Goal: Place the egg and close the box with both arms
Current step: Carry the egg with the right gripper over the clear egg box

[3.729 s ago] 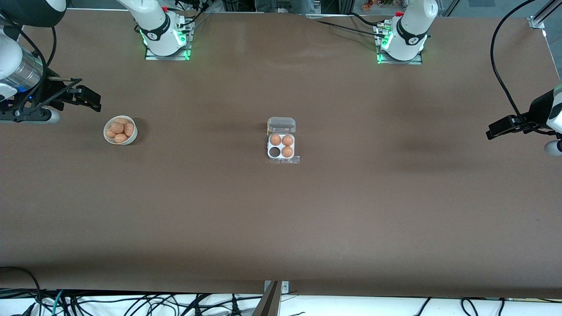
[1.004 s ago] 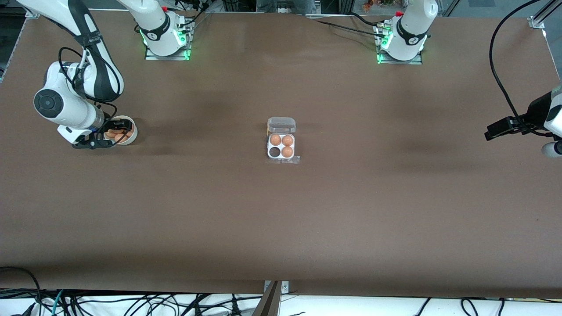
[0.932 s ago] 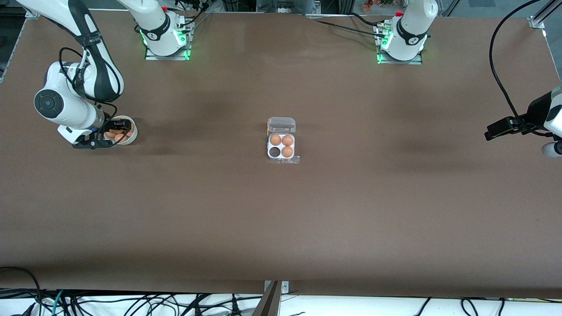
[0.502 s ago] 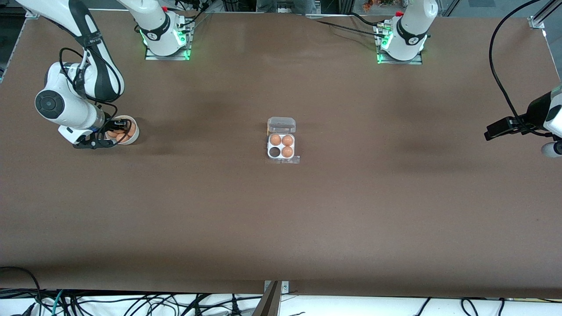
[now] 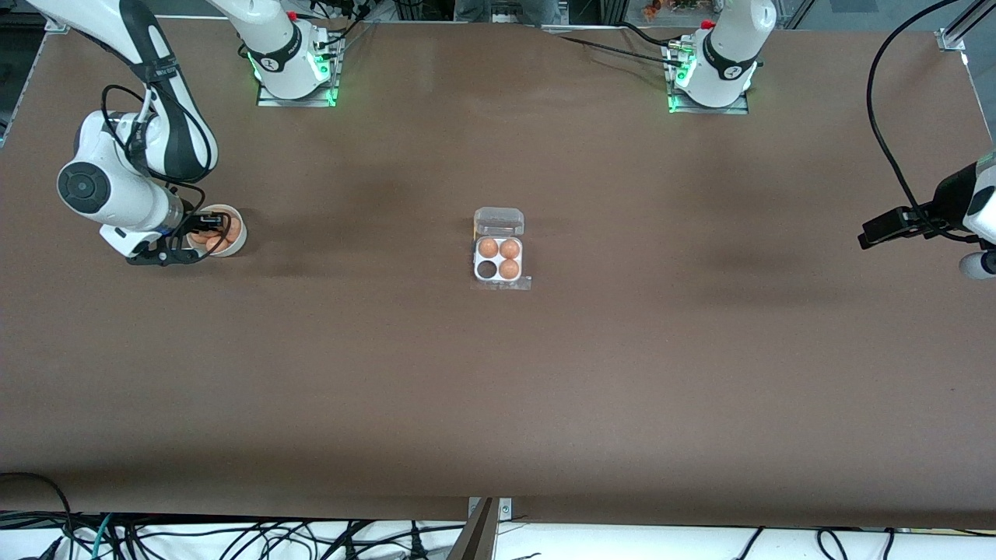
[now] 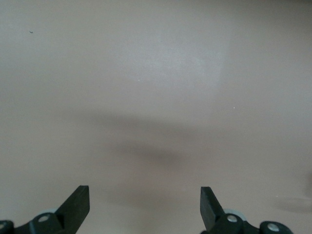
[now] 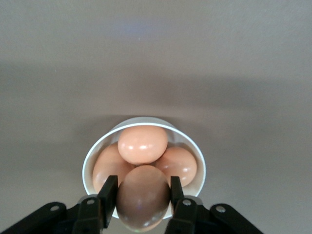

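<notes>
The box (image 5: pixel 499 260) sits mid-table, a white four-cell tray with its clear lid (image 5: pixel 499 222) open; three cells hold brown eggs and one cell (image 5: pixel 487 269) is bare. My right gripper (image 5: pixel 208 231) is over the white bowl (image 5: pixel 236 239) at the right arm's end of the table. In the right wrist view it (image 7: pixel 143 194) is shut on a brown egg (image 7: pixel 143 196) just above the bowl (image 7: pixel 92 158), where four eggs lie. My left gripper (image 5: pixel 875 230) waits open and empty over bare table at the left arm's end; its wrist view (image 6: pixel 145 204) shows only table.
The two arm bases (image 5: pixel 292 70) (image 5: pixel 712 74) stand at the table's edge farthest from the front camera. Cables hang past the nearest edge (image 5: pixel 233 537). Bare brown tabletop lies between bowl and box.
The right arm swung in from the table's end and came down into the bowl, then shut on an egg; in the last half second it lifted slightly. The left arm has barely moved.
</notes>
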